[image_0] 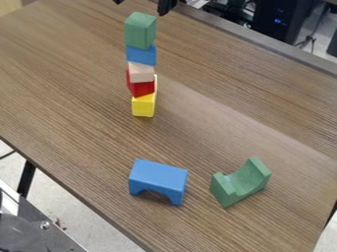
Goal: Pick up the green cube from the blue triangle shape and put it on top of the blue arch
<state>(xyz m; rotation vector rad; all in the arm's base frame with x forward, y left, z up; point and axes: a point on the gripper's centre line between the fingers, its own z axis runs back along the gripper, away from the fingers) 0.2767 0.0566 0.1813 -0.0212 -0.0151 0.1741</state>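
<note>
Camera view: open gripper (pixel 143 5) near the green cube (pixel 140 31).
Fingers spread wide at the top edge; just below them in the picture, the cube on top of an upright stack, resting on a blue block (pixel 141 55), then downward a pale block (pixel 141 73), a red block (pixel 139 89) and a yellow block (pixel 143 106), all on a wooden table (pixel 72 74). Well apart from the stack, nearer the camera, the blue arch (pixel 158 176), opening downward; to its right, a green curved block (pixel 247 183), hollow upward.

matt wood-grain table (pixel 79 98), smooth blue arch (pixel 158 176)
</note>
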